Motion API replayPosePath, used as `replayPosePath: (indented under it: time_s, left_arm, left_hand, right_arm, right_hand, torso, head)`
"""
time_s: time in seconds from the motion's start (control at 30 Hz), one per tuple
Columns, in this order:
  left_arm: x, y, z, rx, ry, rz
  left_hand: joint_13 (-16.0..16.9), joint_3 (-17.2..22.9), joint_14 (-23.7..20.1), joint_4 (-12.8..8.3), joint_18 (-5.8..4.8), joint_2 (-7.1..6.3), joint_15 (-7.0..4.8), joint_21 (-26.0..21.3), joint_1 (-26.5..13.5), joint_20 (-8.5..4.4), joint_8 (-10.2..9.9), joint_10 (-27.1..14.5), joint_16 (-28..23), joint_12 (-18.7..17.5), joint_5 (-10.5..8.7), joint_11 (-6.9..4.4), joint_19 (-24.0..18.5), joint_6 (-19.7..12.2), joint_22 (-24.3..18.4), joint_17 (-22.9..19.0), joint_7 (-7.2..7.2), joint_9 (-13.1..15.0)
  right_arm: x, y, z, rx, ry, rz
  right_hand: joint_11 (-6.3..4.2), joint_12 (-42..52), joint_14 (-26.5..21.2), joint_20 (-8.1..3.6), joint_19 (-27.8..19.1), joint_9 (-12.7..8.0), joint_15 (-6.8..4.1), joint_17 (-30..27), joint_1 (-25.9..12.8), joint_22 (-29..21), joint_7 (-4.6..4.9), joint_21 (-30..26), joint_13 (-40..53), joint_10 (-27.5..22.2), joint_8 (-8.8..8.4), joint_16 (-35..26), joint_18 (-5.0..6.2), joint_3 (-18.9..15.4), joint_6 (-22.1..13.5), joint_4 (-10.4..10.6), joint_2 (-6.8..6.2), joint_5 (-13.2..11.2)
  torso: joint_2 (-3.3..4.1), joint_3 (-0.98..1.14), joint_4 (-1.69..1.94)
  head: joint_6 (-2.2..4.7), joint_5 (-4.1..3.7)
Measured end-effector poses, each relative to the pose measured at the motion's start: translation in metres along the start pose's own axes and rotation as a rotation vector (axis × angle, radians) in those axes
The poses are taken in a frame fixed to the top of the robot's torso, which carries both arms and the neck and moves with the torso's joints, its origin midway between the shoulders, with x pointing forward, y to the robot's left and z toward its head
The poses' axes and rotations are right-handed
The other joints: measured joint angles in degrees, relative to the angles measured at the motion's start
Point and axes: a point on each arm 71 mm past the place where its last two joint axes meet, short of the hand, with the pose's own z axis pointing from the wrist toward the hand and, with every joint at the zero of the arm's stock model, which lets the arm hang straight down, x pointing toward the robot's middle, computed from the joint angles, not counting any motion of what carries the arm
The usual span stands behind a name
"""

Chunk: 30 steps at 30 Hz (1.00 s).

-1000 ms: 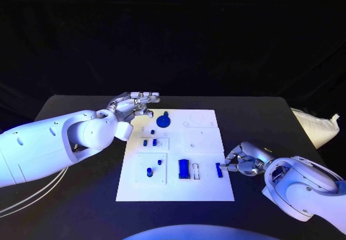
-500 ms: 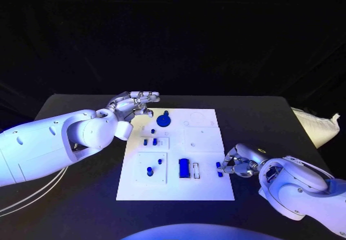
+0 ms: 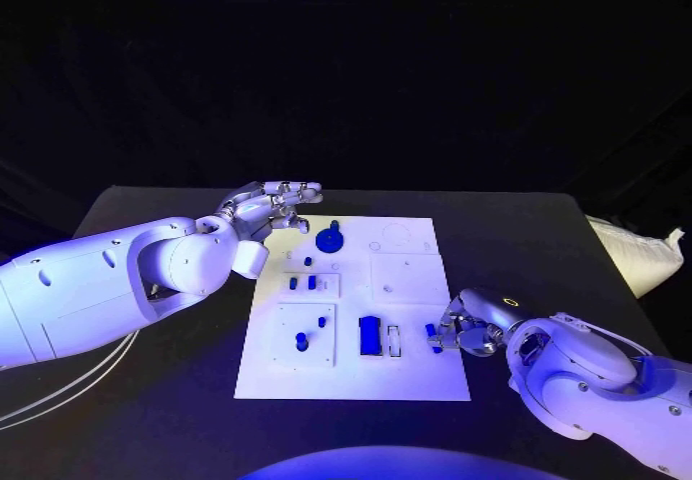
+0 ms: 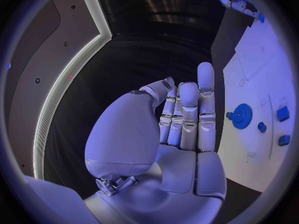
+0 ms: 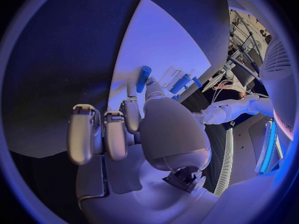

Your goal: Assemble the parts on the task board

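A: Start on the left. What is the left hand doing?

B: It hovers above the far left corner of the task board. Its fingers are stretched out side by side with the thumb folded across the palm, and nothing lies between them.

A: Which parts lie nearest to those fingers?

B: The blue gear, a round toothed disc, sits on the board just beyond the fingertips toward the board's middle. The left wrist view shows the same gear beside the fingers, with a small round blue piece next to it.

A: And further along the board?

B: Two small blue pegs stand in a raised block, two more in the block nearer the robot. A dark blue rectangular block stands near the board's near edge, well apart from either hand.

A: The right hand?

B: The right hand hovers at the board's right edge, fingers curled inward. A slim blue bar is right at its fingertips; in the right wrist view the bar stands up just past the fingers. Whether they are pinching it or only touching it, I cannot tell.
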Motion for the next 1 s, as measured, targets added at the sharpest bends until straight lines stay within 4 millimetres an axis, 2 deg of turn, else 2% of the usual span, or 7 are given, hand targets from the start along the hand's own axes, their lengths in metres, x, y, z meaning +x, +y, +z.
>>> replayPosePath:
  time_s: [0.07, 0.23, 0.27, 0.33, 0.37, 0.73, 1.0]
  left_arm:
    - [0.0, 0.0, 0.0, 0.0, 0.0, 0.0]
    - [0.0, 0.0, 0.0, -0.001, 0.0, 0.0]
    - [0.0, 0.0, 0.0, -0.001, 0.0, 0.0]
    - [0.0, 0.0, 0.0, -0.001, 0.0, 0.0]
    - [0.0, 0.0, 0.0, -0.001, 0.0, 0.0]
    - [0.0, 0.0, 0.0, -0.002, 0.001, 0.0]
    - [0.0, 0.0, 0.0, -0.003, 0.001, 0.0]
  left_hand:
    - [0.0, 0.0, 0.0, 0.0, 0.0, 0.0, 0.0, 0.0, 0.0, 0.0, 0.0, 0.0, 0.0, 0.0, 0.0, 0.0, 0.0, 0.0, 0.0, 0.0, 0.0, 0.0]
    - [0.0, 0.0, 0.08, 0.0, 0.0, 0.0, 0.08, 0.0, 0.0, 0.0, 0.0, 0.0, 0.0, 0.0, 0.0, 0.0, 0.0, 0.0, 0.0, 0.0, 0.0, 0.0]
    - [0.0, 0.0, 0.08, 0.0, 0.0, 0.0, 0.08, 0.0, 0.0, 0.0, 0.0, 0.0, 0.0, 0.0, 0.0, 0.0, 0.0, 0.0, 0.0, 0.0, 0.0, 0.0]
    - [0.0, 0.0, 0.08, 0.0, 0.0, 0.0, 0.08, 0.0, 0.0, 0.0, 0.0, 0.0, 0.0, 0.0, 0.0, 0.0, 0.0, 0.0, 0.0, 0.0, 0.0, 0.0]
    - [0.0, 0.0, 0.08, 0.0, 0.0, 0.0, 0.08, 0.0, 0.0, 0.0, 0.0, 0.0, 0.0, 0.0, 0.0, 0.0, 0.0, 0.0, 0.0, 0.0, 0.0, 0.0]
    - [0.0, -0.16, -0.1, -0.16, 0.0, 0.23, 0.28, 0.0, -0.23, 0.0, 0.24, -0.01, 0.0, 0.34, 0.0, 0.0, 0.0, 0.0, -0.06, -0.15, 0.0, 0.0]
    - [0.0, -0.16, -0.1, -0.16, 0.0, 0.23, 0.29, 0.0, -0.23, 0.0, 0.24, -0.01, 0.0, 0.34, 0.0, -0.01, 0.0, 0.0, -0.06, -0.15, 0.0, 0.0]
  right_arm:
    - [0.0, 0.002, 0.001, -0.012, -0.005, -0.033]
    - [0.0, 0.011, 0.006, -0.053, -0.014, -0.138]
    - [0.001, 0.013, 0.007, -0.059, -0.015, -0.157]
    - [0.002, 0.016, 0.009, -0.071, -0.016, -0.197]
    - [0.002, 0.018, 0.009, -0.076, -0.016, -0.212]
    - [0.002, 0.025, 0.011, -0.101, -0.013, -0.301]
    - [0.004, 0.028, 0.009, -0.112, -0.016, -0.297]
  right_hand:
    - [0.0, 0.0, -0.13, 0.0, 0.0, 0.05, -0.13, 0.0, 0.38, 0.16, -0.05, 0.0, 0.0, 0.0, -0.02, 0.0, 0.0, 0.28, 0.23, -0.28, -0.19, -0.42]
    - [0.0, -0.24, -0.18, -0.23, 0.23, 1.13, -0.28, -0.01, 1.76, 0.21, -0.02, 0.0, 0.9, 0.0, -0.06, 0.0, 0.0, 1.81, 0.65, -1.75, -0.21, -8.2]
    - [0.0, -0.34, -0.1, -0.23, 0.23, 7.5, -0.36, 0.0, 1.94, 0.21, -0.01, 0.0, 0.9, 0.0, -0.62, 0.0, 0.0, 2.25, 0.64, -1.89, -0.39, -9.03]
    - [0.0, -0.47, -0.01, -0.23, 0.23, 15.9, -0.45, -0.01, 2.18, 0.21, 0.01, 0.0, 0.9, 0.0, -0.86, 0.0, 0.0, 2.82, 0.58, -2.3, -0.63, -10.25]
    - [0.0, -0.52, -0.01, -0.23, 0.23, 17.6, -0.45, -0.01, 2.5, 0.2, 0.08, 0.0, 1.32, 0.0, -0.93, 0.0, 0.0, 3.19, 0.52, -2.58, -0.95, -11.12]
    - [-0.21, -0.98, 0.0, -0.23, 0.23, 17.95, -0.46, -0.01, 3.1, 0.26, 0.0, 0.0, 2.05, -0.21, -1.18, 0.0, 0.0, 4.75, 0.81, -2.79, -1.55, -12.17]
    - [-0.42, -1.59, -0.2, -0.65, 0.21, 17.94, -0.66, -0.02, 4.13, 0.26, -0.32, 0.0, 2.06, -0.42, -2.14, 0.0, 0.0, 8.05, 0.49, -0.87, -2.58, -7.09]
  torso:
    - [0.0, 0.01, 0.01]
    - [-0.01, -0.02, 0.0]
    - [0.0, -0.01, 0.0]
    - [0.0, -0.01, 0.0]
    - [0.0, -0.02, 0.0]
    - [-0.01, -0.04, -0.01]
    - [-0.01, -0.02, -0.02]
  head:
    - [0.0, 0.04]
    - [-0.12, 0.15]
    - [-0.12, 0.19]
    - [-0.15, 0.21]
    - [-0.2, 0.22]
    - [-0.31, 0.22]
    - [-0.27, 0.14]
